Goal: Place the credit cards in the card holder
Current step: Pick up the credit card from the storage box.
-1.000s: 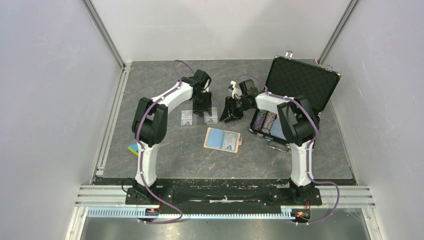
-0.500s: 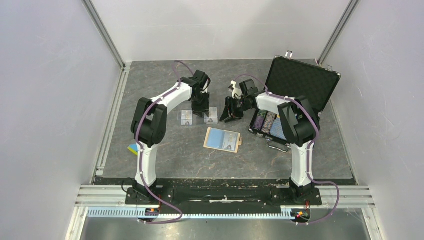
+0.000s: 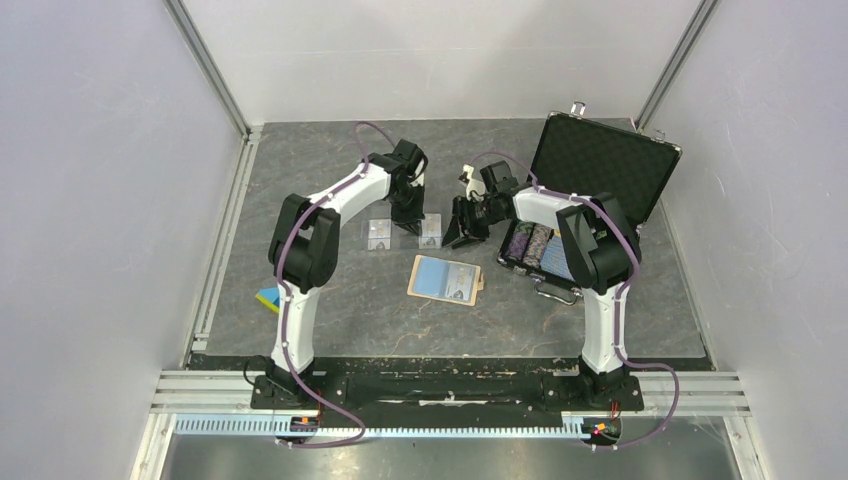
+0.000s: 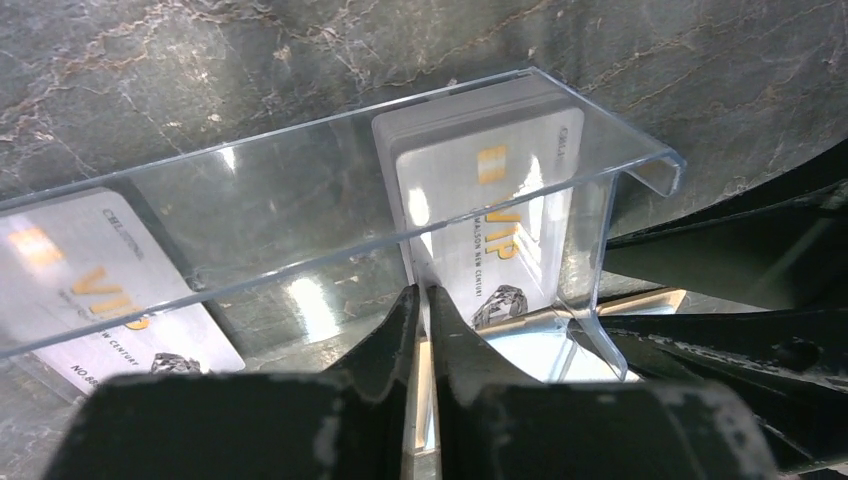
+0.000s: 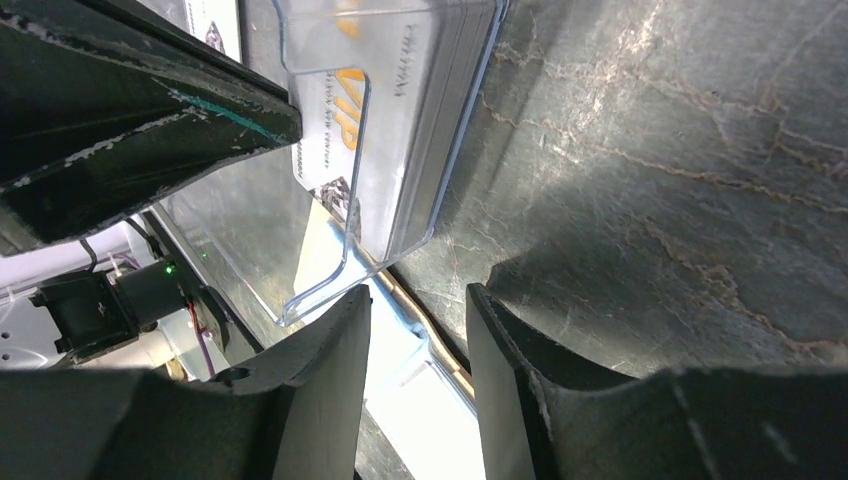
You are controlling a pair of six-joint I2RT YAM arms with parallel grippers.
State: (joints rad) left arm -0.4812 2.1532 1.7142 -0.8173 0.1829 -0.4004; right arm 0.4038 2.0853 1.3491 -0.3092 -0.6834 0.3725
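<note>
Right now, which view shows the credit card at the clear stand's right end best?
Left wrist. The credit card sits close and face-on, its VIP print readable through the clear stand. The right wrist view catches it slanted and cropped at the top edge; the top external view shows only a pale rectangle.

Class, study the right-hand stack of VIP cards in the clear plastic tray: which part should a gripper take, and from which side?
Probably the top card's near short edge, beside the printed emblem, coming from the near side. The clear plastic tray walls the stack of VIP cards at its far end and right side, and thin cards suit a pinch across their thickness.
</note>
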